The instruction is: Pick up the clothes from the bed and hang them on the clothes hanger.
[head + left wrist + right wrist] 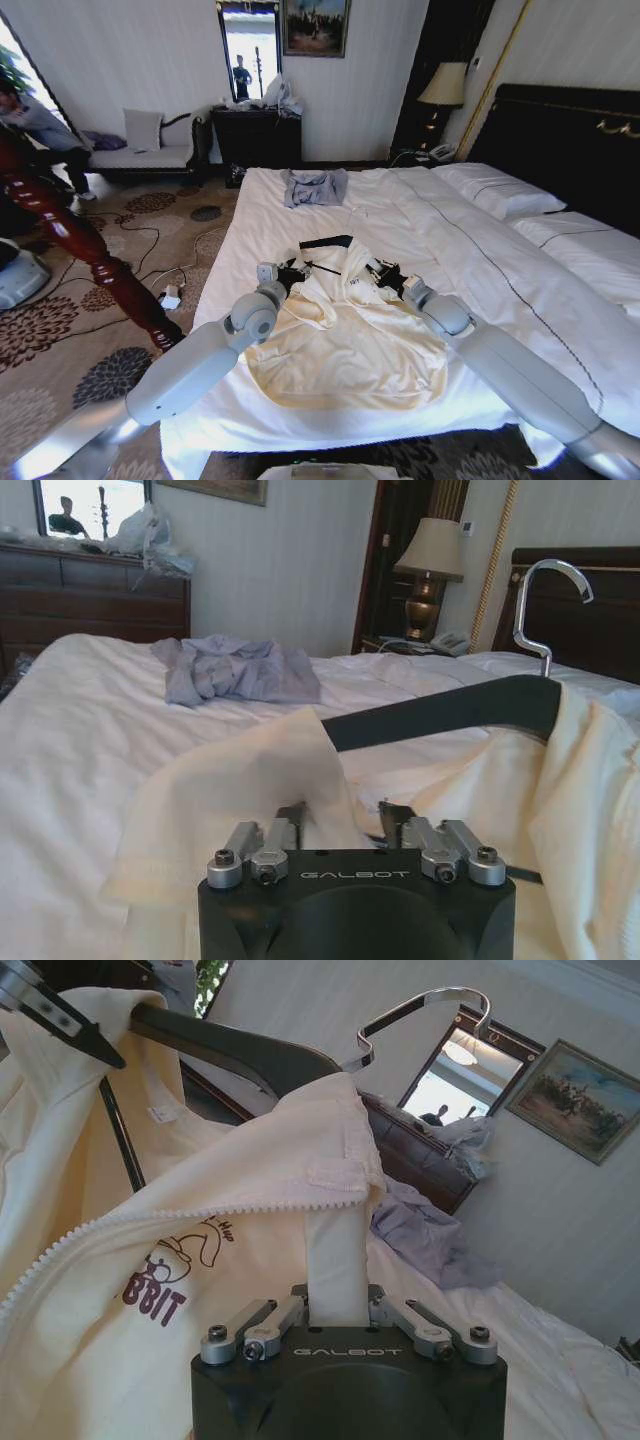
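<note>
The bed (520, 290) carries the clothes (345, 345), spread flat near its foot. The clothes hanger (450, 712) sits partly inside the collar, one end covered by fabric. Right gripper has jaws closed on a fold of the clothes, and left gripper's jaws are still closing on the fabric, apparently to draw the shoulders over the hanger's ends.

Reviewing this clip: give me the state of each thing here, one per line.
Cream garment: unzipped, lying on the bed, collar lifted.
Hanger: partly inside the garment, hook free.
Left gripper: closing on garment fabric.
Right gripper: shut on garment fabric.
Blue-grey garment: crumpled on the bed.
Lamp: unlit.
</note>
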`<state>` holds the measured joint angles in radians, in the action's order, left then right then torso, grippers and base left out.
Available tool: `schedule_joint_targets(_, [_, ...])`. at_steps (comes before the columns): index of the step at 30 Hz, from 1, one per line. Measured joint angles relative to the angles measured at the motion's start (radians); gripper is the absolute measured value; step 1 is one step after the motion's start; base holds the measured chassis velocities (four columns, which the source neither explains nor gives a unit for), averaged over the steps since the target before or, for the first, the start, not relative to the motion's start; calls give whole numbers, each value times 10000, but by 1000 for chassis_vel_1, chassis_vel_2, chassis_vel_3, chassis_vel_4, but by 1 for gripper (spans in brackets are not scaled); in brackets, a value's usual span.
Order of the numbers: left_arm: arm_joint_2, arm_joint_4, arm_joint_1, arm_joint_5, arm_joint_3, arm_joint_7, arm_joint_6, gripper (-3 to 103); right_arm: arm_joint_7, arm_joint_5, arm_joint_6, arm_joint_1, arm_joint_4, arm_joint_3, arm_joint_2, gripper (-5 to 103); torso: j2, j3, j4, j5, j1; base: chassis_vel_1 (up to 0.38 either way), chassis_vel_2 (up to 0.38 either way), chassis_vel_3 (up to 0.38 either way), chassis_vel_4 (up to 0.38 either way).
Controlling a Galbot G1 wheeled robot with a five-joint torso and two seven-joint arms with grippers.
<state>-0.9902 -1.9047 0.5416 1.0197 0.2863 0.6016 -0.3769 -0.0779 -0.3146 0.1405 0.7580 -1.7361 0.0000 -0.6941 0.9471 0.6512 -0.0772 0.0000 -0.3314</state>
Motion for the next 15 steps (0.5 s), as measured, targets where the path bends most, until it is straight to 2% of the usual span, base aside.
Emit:
schedule_joint_targets(3, [-123, 114, -105, -10, 44, 0, 17, 27, -14, 46, -1, -20, -66, -64, -11, 18, 0, 0, 0, -1, 0, 0, 0, 0, 0])
schedule_joint_targets(5, [-136, 126, -117, -8, 47, 0, 21, 27, -15, 48, -1, -20, -72, -66, -12, 18, 0, 0, 0, -1, 0, 0, 0, 0, 0])
schedule_joint_targets(6, [-174, 165, -158, 15, 64, 12, 58, 16, -18, 53, -3, -22, -87, -71, -16, 18, 0, 0, -1, -1, 0, 0, 0, 0, 0])
schedule_joint_targets(7, [-179, 168, -161, 37, 66, 19, 77, 16, -21, 63, -6, -22, -87, -71, -16, 18, 0, 0, -1, -1, 0, 0, 0, 0, 0])
schedule_joint_targets(10, [-177, 169, -156, 54, 66, 35, 129, 6, -26, 86, -15, -15, -87, -71, -7, 18, 0, 0, 0, -1, 0, 0, 0, 0, 0])
schedule_joint_targets(15, [-101, 78, -90, 141, 49, 42, 233, 0, -35, 109, -22, -5, -87, -77, 4, 18, 0, -1, 0, -1, 0, 0, 0, 0, 0])
